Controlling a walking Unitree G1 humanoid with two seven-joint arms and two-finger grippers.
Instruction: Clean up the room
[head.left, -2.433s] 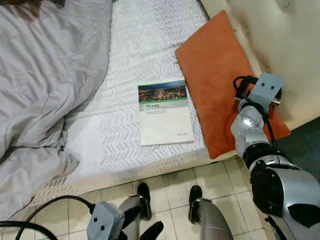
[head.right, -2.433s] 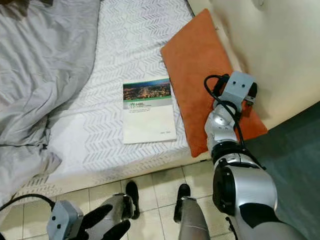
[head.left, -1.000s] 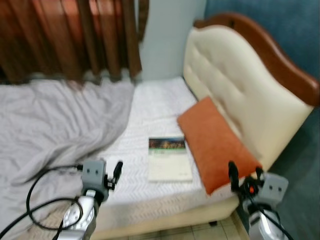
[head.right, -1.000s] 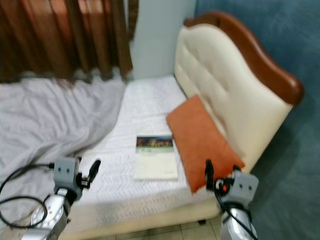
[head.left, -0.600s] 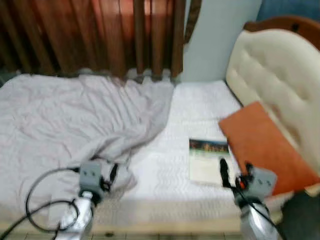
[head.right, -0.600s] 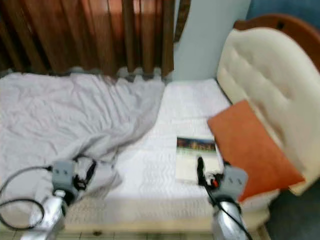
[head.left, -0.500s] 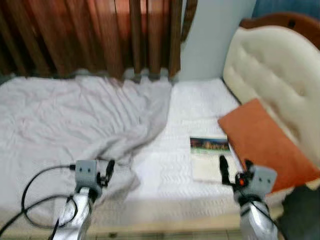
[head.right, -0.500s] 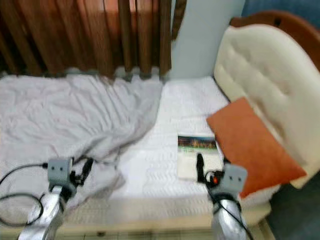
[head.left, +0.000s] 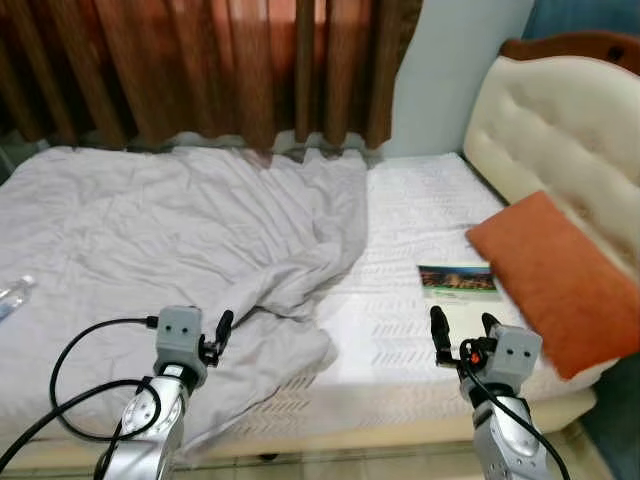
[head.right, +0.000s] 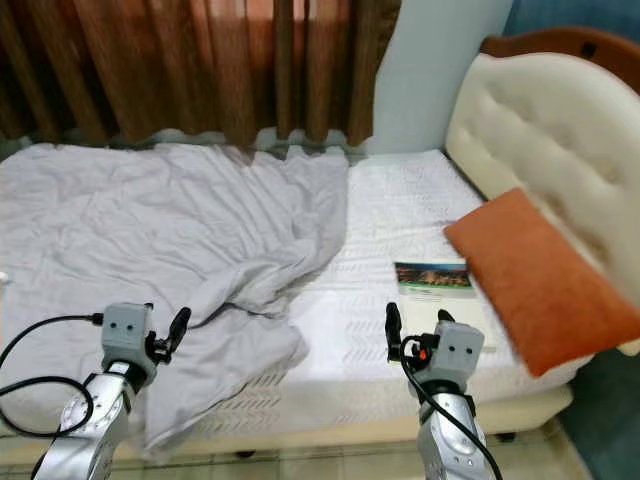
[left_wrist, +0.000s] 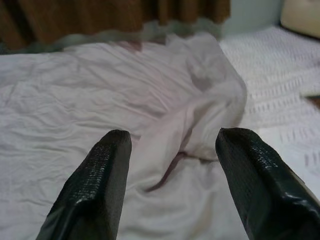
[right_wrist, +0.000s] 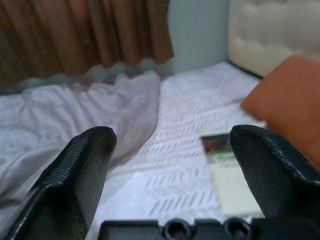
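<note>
Your two claws hover at bed (head.left: 400, 215) edge: left claw (left_wrist: 172, 187) fingers apart over rumpled grey duvet (head.left: 170, 235); right claw (right_wrist: 170, 190) fingers apart, facing one booklet (head.left: 458, 281), long axis toward curtains (head.left: 220, 60), beside one orange pillow (head.left: 555, 280). Possibly bottle (head.left: 12, 296) far left.

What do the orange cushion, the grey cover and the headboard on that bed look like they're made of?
The orange cushion looks like matte woven or suede-like fabric. The grey cover seems a thin soft cloth, since it lies in many creases. The headboard appears to be cream padded upholstery with button tufts, perhaps faux leather, with a dark glossy wooden rim.
</note>
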